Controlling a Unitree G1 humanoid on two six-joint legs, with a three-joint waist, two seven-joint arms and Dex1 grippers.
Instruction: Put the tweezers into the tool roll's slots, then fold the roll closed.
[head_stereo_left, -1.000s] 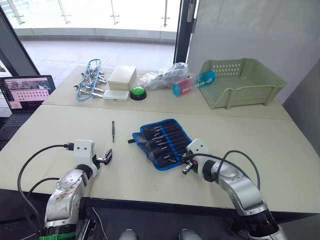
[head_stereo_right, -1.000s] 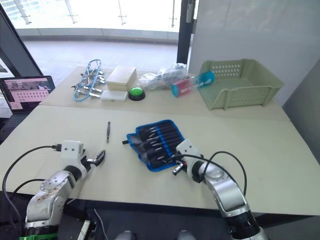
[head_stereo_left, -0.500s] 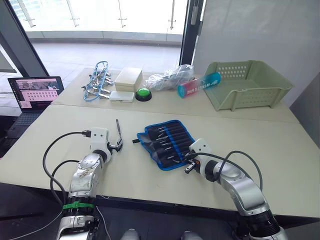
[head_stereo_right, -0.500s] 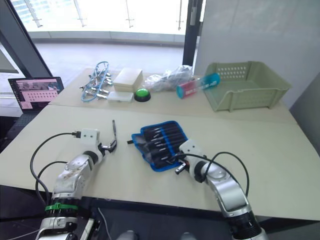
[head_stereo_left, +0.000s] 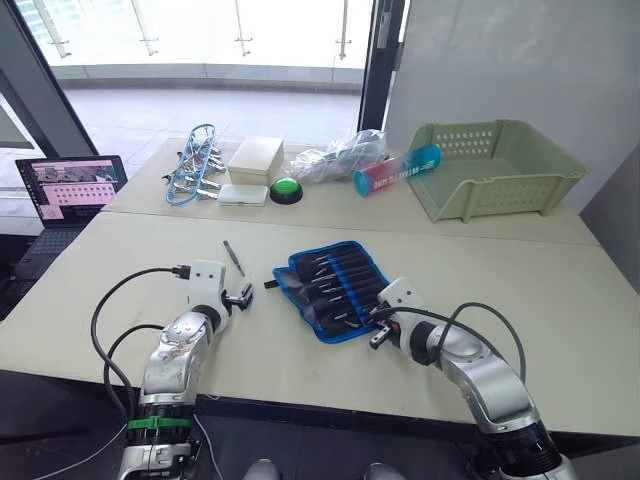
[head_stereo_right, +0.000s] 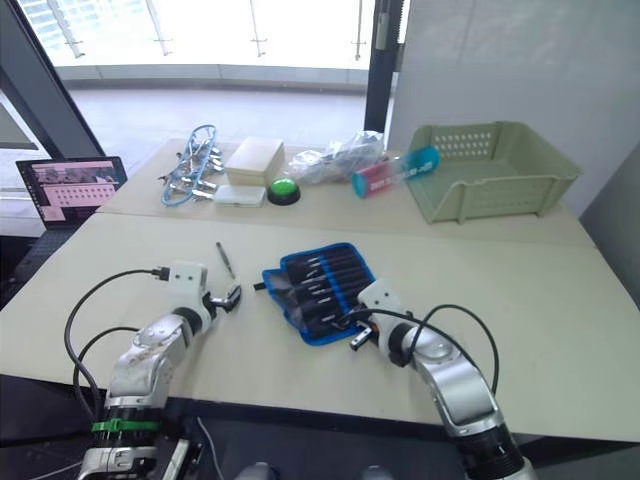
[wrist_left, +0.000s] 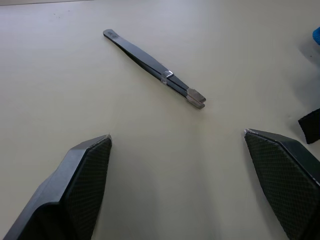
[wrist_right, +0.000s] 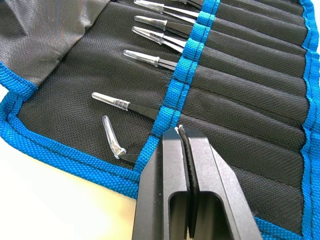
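Observation:
The tool roll (head_stereo_left: 335, 288) lies open at the table's middle, black with blue edging, its strap (wrist_left: 310, 125) off the left end. Several tweezers (wrist_right: 145, 59) sit in its slots (wrist_right: 240, 105), clear-capped tips showing. One loose pair of black tweezers (head_stereo_left: 233, 258) lies on the table left of the roll; the left wrist view has it (wrist_left: 155, 70) just beyond my fingers. My left gripper (head_stereo_left: 240, 297) is open a short way in front of that pair, touching nothing. My right gripper (wrist_right: 179, 131) is shut, its tip on the roll's blue band at the near right corner.
Along the far table stand a green basket (head_stereo_left: 490, 165), a lying bottle (head_stereo_left: 392, 168), a plastic bag (head_stereo_left: 335, 155), a green button (head_stereo_left: 285, 187), a white box (head_stereo_left: 250, 155) and a blue-framed tool bundle (head_stereo_left: 195, 160). A laptop (head_stereo_left: 75, 185) sits far left.
My left gripper has moved forward and right, closer to the loose tweezers. The right gripper has stayed at the roll's near corner. The head view has shifted.

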